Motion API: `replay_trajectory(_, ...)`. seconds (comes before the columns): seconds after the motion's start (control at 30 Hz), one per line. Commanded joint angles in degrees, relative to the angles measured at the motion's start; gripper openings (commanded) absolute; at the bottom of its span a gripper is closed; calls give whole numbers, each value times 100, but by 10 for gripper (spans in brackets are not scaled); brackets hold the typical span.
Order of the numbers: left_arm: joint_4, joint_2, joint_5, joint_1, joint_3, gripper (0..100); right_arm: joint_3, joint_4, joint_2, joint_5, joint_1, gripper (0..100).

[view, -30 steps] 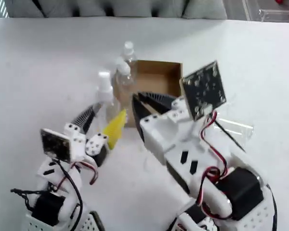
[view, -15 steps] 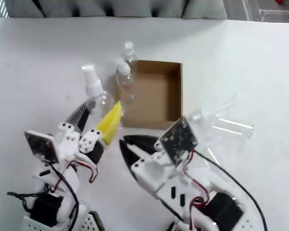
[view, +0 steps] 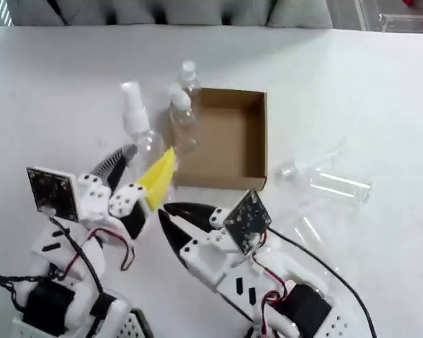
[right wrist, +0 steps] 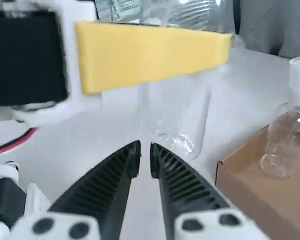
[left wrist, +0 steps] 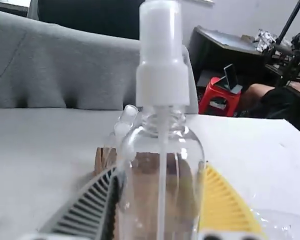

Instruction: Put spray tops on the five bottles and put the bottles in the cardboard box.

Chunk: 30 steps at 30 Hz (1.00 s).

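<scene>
Our left gripper (view: pixel 150 151) clamps a spray-topped bottle (left wrist: pixel 160 190) upright; our right gripper (right wrist: pixel 145 150) sits nearly closed, empty.

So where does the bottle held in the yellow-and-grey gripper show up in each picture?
High view: the bottle, in the left gripper, sits left of the cardboard box.
Left wrist view: the bottle is close up, between the grey finger and the yellow finger.
Right wrist view: its clear body stands behind the yellow finger.
Shared landmark: the yellow finger.

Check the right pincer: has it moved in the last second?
Yes. The right pincer has drawn back from over the cardboard box, down the high view, clear of its near edge.
</scene>
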State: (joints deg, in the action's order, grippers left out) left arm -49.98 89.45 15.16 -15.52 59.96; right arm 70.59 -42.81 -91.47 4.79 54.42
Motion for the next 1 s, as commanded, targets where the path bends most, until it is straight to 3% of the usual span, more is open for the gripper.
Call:
replay_trajectory(0.0,-466,224,70,-338,-527,20,141,549,13,-79,22,15)
replay_trajectory(0.23,-809,848,26,-497,-527,20,519,804,31,-668,-119,15)
replay_trajectory(0.47,-747,989,18,-435,-229,20,730,901,-31,-668,-426,15)
replay_trajectory(0.77,176,989,18,-189,607,20,712,453,-31,-677,-558,15)
replay_trajectory(0.97,1512,980,18,488,1547,20,993,-312,-418,-712,-1640,15)
